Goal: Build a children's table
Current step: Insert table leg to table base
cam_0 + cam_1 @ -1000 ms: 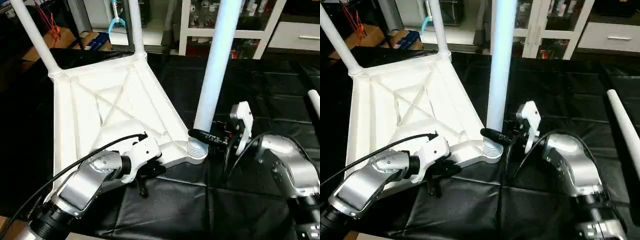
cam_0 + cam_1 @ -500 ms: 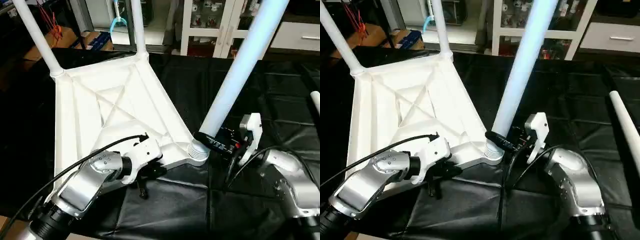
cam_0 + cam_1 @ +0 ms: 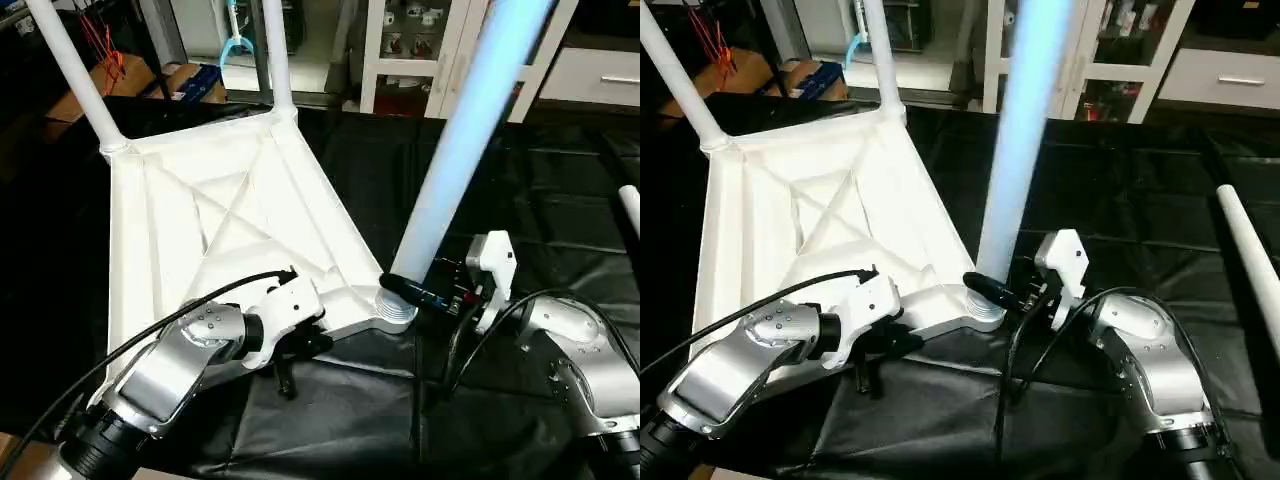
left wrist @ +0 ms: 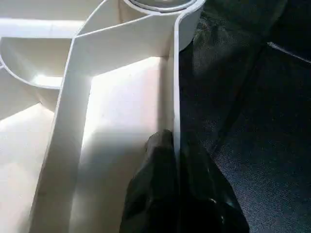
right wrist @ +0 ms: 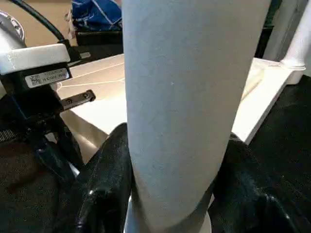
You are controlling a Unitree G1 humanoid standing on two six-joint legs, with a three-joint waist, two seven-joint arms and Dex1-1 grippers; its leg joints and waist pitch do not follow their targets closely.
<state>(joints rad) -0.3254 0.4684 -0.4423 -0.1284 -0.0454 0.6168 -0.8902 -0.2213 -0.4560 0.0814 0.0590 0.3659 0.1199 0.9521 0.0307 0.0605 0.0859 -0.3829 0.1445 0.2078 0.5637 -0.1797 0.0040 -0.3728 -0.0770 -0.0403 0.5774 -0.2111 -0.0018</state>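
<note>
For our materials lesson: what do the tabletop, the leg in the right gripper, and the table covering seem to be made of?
Tabletop: white moulded plastic, likely; ribbed underside, satin sheen.
Leg: smooth white tube, probably plastic.
Covering: thin black sheet, wrinkled and glossy, perhaps plastic film.

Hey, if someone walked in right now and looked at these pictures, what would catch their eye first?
The tall pale leg gripped by the right gripper, leaning over the near corner socket of the upturned tabletop. Next, the left gripper clamped on the tabletop's near rim. A loose leg lies on the black cloth at the right.
</note>
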